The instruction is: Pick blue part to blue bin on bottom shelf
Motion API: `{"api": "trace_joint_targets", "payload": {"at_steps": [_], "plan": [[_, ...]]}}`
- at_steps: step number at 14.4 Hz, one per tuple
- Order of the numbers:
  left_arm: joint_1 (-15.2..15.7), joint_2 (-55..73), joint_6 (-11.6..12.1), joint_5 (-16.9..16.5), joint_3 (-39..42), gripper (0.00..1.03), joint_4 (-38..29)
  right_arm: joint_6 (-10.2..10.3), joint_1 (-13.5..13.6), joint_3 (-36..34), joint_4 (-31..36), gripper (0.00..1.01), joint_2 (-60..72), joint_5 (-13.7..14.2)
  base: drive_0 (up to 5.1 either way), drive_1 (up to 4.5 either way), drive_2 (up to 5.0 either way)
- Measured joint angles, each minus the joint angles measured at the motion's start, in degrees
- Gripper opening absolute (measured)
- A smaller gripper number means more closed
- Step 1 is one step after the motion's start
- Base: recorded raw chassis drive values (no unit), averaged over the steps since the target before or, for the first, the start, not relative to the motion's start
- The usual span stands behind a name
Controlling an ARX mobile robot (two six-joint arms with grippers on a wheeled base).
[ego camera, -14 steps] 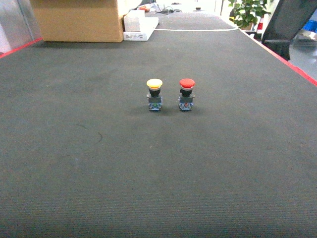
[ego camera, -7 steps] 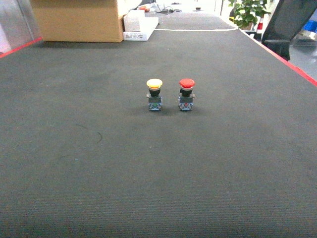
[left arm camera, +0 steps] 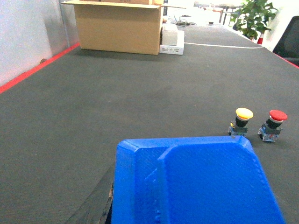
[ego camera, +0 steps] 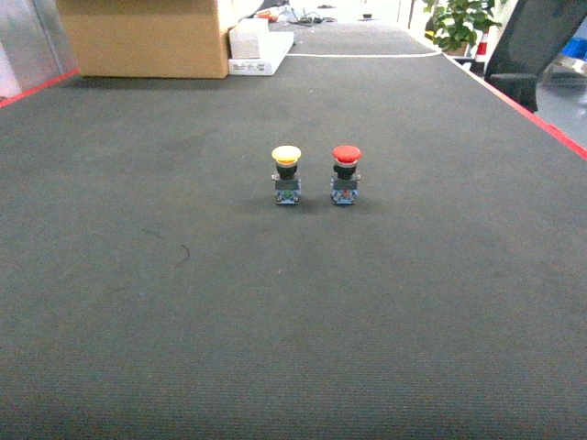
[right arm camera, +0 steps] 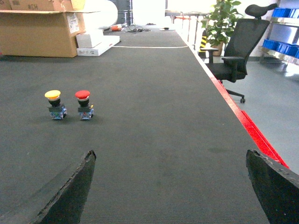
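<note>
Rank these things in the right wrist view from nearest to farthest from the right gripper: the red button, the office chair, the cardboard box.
1. The red button is nearest to the right gripper, ahead and to the left on the dark mat.
2. The cardboard box comes next, at the far left end of the mat.
3. The office chair is farthest, off the mat to the right.

**Left pincer gripping, right pincer spread wide**

Neither arm shows in the head view. In the left wrist view, the left pincer sits low over the surface, and a blue part fills the space between its fingers; only a sliver of one dark finger shows at the lower left. In the right wrist view, the right pincer hangs level with its two dark fingertips spread wide, nothing between them.
</note>
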State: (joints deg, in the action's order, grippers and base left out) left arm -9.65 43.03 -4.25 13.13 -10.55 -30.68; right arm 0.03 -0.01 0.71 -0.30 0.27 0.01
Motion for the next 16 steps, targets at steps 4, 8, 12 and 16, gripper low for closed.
{"api": "trace_joint_targets", "payload": {"at_steps": [4, 8, 12, 16], "plan": [[-0.02, -0.39, 0.02, -0.02, 0.0, 0.44, -0.37, -0.02, 0.0, 0.0, 0.11, 0.98, 0.0, 0.0, 0.0, -2.03, 2.1], [0.0, -0.11, 0.02, 0.35, 0.02, 0.44, -0.07, -0.02, 0.0, 0.0, -0.02, 0.98, 0.0, -0.02, -0.9, -0.86, -0.9], [-0.02, -0.11, 0.02, 0.17, 0.02, 0.44, 0.0, 0.0, 0.0, 0.0, -0.02, 0.98, 0.0, 0.0, -1.6, -1.58, -1.6], [-0.02, -0.11, 0.02, 0.17, 0.02, 0.44, -0.02, -0.02, 0.0, 0.0, 0.0, 0.98, 0.0, 0.0, -1.6, -1.55, -1.6]]}}
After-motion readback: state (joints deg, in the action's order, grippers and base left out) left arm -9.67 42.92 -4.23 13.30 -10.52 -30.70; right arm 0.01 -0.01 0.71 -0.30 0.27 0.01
